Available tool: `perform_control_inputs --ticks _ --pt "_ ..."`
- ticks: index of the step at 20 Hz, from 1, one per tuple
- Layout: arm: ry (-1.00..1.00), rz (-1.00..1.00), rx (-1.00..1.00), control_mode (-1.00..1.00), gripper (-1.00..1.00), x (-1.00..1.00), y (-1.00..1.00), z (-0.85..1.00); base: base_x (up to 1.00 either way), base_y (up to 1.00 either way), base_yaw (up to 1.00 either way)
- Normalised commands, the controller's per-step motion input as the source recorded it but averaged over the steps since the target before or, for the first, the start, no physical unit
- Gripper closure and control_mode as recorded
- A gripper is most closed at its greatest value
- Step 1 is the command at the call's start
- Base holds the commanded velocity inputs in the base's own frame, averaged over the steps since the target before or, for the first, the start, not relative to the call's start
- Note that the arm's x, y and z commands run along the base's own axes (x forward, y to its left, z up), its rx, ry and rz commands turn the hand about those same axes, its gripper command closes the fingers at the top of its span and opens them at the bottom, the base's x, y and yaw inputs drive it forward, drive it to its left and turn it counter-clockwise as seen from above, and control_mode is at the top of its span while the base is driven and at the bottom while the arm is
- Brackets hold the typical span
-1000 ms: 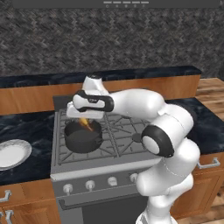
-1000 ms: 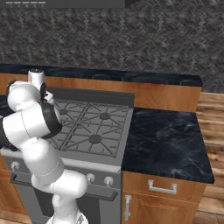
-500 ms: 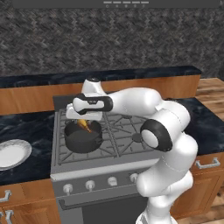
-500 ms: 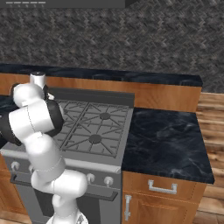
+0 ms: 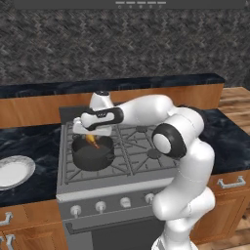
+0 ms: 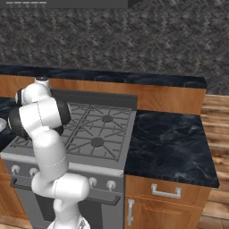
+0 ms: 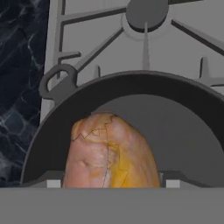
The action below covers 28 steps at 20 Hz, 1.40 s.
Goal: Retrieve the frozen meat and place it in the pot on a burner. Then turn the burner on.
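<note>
White plate on dark counter

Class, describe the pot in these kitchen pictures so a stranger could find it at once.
Start at the silver stove between dark counters. On its front left grate sits the pot, round, dark grey, low-walled, with a looped side handle. It is the stove's one vessel, with the orange-brown meat over it.

Glossy orange-brown meat hangs over the dark grey pot, which sits on the stove's front-left burner grate

Lower end of the frozen meat cut off, jaws' hold unseen.
</note>
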Motion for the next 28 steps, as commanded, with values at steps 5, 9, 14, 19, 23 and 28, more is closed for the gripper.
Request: perform_control_inputs --ticks 5,9,14,19,23,28 --pt "0.00 -0.04 0.00 -1.00 1.00 0.34 0.16 -0.18 0.00 0.00 0.00" --pt "0.00 -0.03 0.00 -1.00 1.00 0.20 0.18 -0.11 0.00 0.00 0.00" --pt "0.00 0.00 0.00 -1.00 1.00 0.00 0.05 -0.01 0.00 0.00 0.00" --pt "0.00 0.00 0.00 -1.00 1.00 0.00 0.00 -0.07 0.00 0.00 0.00" --pt "0.00 0.00 0.00 -1.00 1.00 0.00 0.00 -0.24 0.00 0.00 0.00" --pt "0.00 0.00 0.00 -1.00 1.00 0.00 0.00 -0.21 0.00 0.00 0.00"
